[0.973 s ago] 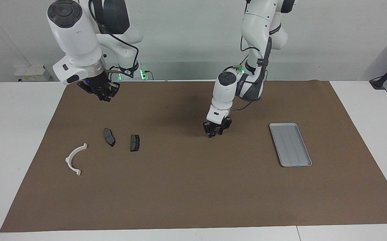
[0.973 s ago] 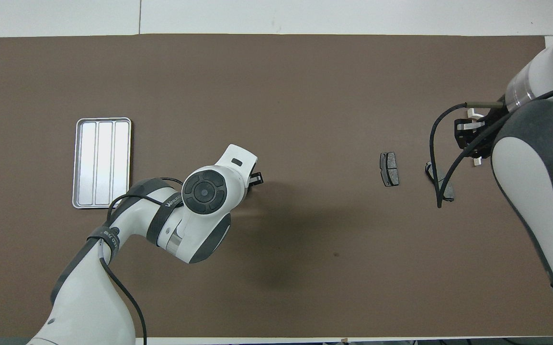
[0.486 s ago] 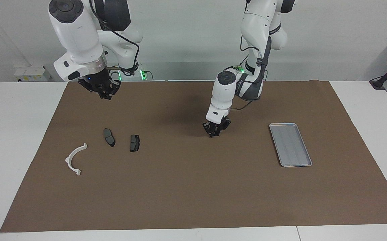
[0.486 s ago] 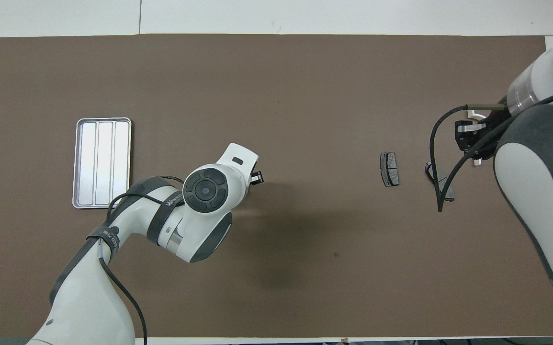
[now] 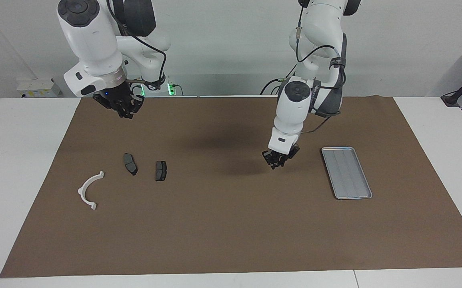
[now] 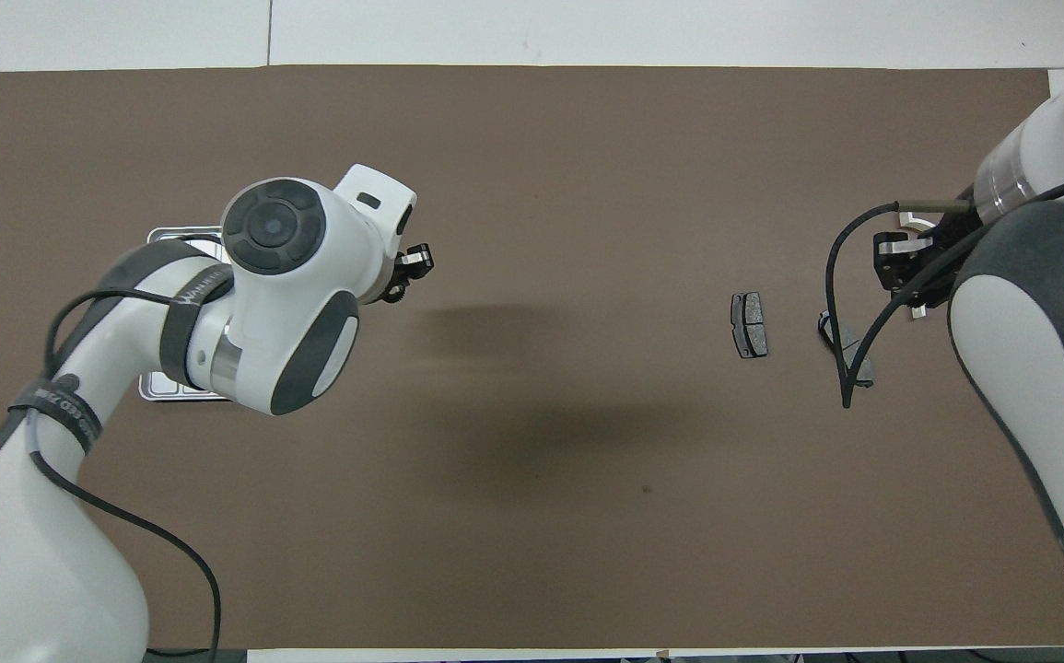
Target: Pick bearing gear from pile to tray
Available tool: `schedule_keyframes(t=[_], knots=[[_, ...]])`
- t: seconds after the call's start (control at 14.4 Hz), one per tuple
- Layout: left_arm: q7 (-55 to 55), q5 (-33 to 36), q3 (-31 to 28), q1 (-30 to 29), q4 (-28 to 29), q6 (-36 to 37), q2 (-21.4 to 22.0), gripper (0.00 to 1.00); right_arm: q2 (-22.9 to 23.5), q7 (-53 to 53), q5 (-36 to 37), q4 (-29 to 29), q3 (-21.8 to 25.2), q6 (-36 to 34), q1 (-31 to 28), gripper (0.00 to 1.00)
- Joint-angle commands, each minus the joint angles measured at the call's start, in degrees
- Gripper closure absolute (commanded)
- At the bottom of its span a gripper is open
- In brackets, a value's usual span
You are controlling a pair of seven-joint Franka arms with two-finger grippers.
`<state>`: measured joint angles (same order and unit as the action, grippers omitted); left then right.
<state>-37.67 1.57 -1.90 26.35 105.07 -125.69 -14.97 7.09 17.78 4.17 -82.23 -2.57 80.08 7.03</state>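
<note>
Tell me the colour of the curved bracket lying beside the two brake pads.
White; the curved bracket shows best in the facing view.

Brown mat over a white counter, plain and unpatterned. Silver-grey tray with lengthwise ribs along its base; dark grey brake pads, a white arc bracket. White arms with dark grey joint patches and black cables, each ending in a black tool.
</note>
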Motion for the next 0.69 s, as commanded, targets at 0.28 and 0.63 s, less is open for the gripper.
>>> schedule_keyframes(t=[0.28,0.63], knots=[[25.86,0.36,-0.12,-18.33,-1.8,5.44,4.86,1.0,0.2,33.57,-4.96,0.32,-16.29,3.57,0.26,1.0],[39.16,0.27,-0.03,-27.05,-2.25,6.68,5.21,1.0,8.61,58.2,-3.47,-0.56,-17.29,16.03,14.38,1.0]])
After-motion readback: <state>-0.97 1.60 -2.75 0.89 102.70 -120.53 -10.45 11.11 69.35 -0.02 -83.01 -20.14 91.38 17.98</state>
